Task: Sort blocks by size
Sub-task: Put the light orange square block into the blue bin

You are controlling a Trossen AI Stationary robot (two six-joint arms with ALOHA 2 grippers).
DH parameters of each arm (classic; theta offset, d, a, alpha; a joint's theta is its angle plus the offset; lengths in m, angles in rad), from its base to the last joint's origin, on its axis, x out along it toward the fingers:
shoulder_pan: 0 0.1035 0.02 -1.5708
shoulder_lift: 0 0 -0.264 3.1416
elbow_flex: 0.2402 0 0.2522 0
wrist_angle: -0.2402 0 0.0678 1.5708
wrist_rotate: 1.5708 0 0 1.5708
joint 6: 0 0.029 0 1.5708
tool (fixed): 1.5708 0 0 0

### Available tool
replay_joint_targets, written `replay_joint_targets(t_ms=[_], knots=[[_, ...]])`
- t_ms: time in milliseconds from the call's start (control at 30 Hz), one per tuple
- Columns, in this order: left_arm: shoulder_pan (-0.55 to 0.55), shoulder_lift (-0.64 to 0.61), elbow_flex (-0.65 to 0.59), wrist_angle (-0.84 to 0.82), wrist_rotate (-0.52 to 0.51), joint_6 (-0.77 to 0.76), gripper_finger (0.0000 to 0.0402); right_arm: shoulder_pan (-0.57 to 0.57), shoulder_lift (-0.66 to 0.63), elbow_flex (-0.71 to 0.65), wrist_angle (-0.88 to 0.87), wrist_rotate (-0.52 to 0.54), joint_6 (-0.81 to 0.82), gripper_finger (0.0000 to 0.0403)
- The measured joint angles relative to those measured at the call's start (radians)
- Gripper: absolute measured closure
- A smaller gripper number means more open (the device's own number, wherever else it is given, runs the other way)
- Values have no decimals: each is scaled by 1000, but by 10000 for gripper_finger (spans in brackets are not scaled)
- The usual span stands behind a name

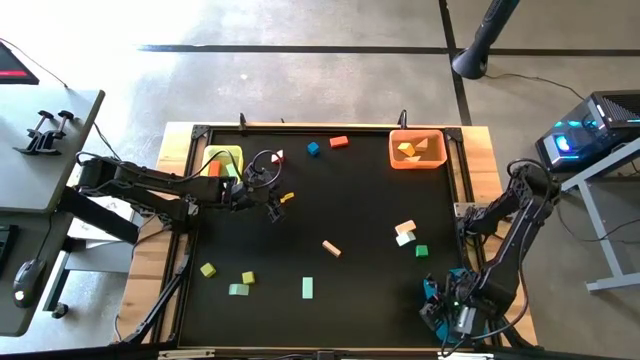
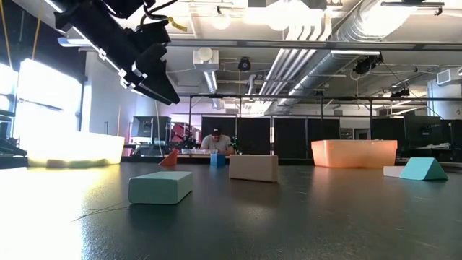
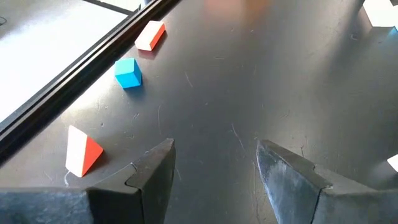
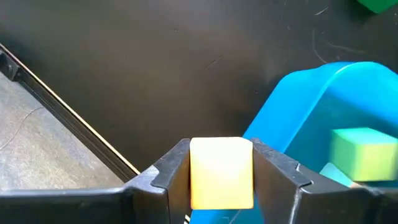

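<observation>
While the right gripper [image 4: 221,171] clamps a yellow cube [image 4: 221,172] over the blue bin [image 4: 311,106] at the tabletop's near right corner, release only once centred inside the rim; left gripper [image 3: 214,171] hovers open, far left.

high view looks straight down; low view sits at mat [image 1: 350,220] level; both share the orange bin [image 1: 417,150] at 1 o'clock.
</observation>
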Motion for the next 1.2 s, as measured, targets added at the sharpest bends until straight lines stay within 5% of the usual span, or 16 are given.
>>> replay_joint_targets(t_ms=[333,633,1200], knots=[[0,0,0,0,1,0,188,2,-1,-2,26,178,-96,267],[0,0,0,-1,1,0,188,55,-1,-2,-107,-74,129,267],[0,0,0,-1,1,-1,188,80,-1,-2,-187,-49,239,218]])
